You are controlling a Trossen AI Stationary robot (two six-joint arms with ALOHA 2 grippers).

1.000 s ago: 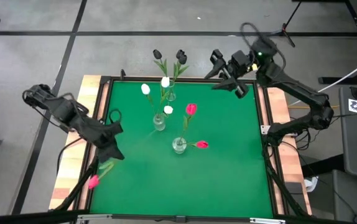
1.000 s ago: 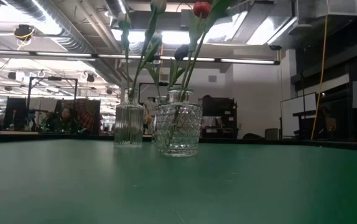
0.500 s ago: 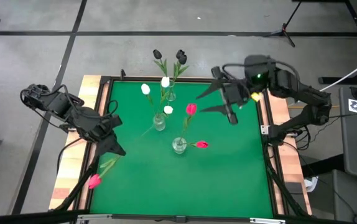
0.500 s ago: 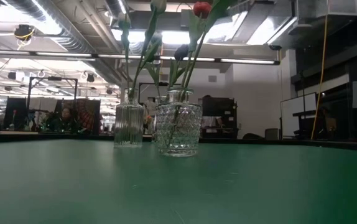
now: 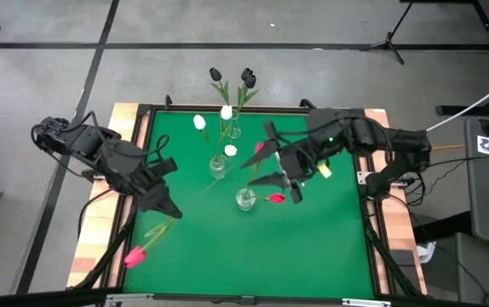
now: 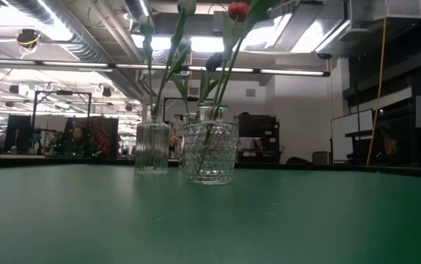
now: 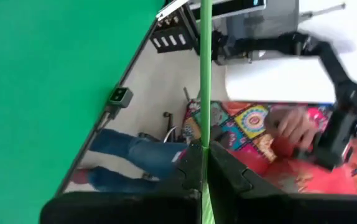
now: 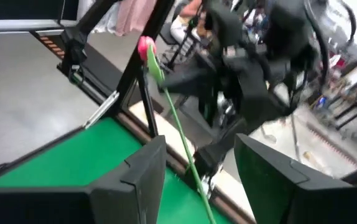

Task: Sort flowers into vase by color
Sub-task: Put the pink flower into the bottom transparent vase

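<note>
Three glass vases stand mid-table: the far one (image 5: pixel 232 132) holds black tulips (image 5: pixel 248 78), the middle one (image 5: pixel 218 169) white tulips (image 5: pixel 199 122), the near one (image 5: pixel 245 199) pink-red tulips (image 5: pixel 276 198). The low view shows the near vase (image 6: pixel 210 152) and a ribbed one (image 6: pixel 151 147). My left gripper (image 5: pixel 167 210) is over the table's left part, shut on a pink tulip (image 5: pixel 134 254). My right gripper (image 5: pixel 260 158) hangs open over the pink-red tulips. In the right wrist view its fingers (image 8: pixel 198 142) are spread, facing the left arm and the held tulip (image 8: pixel 145 45). My left gripper pinches the pink tulip's green stem (image 7: pixel 204 140) between its two shut fingers, which lie across the stem. The stem (image 5: pixel 153 234) runs on past the fingers toward the table's near left corner and ends in the pink head. The tulip looks lifted clear of the table.
A raised black rim (image 5: pixel 253 108) and wooden side strips (image 5: pixel 100 230) border the green table. Open green surface lies near and right of the vases (image 5: pixel 313 247). People and workshop clutter (image 6: pixel 78 139) show beyond the table.
My right arm has swung from the far right corner toward the left and near, ending over the pink-red tulips, fingers still spread. My left gripper has moved a little toward the near right, carrying the pink tulip; its head has shifted inward from the wooden strip.
</note>
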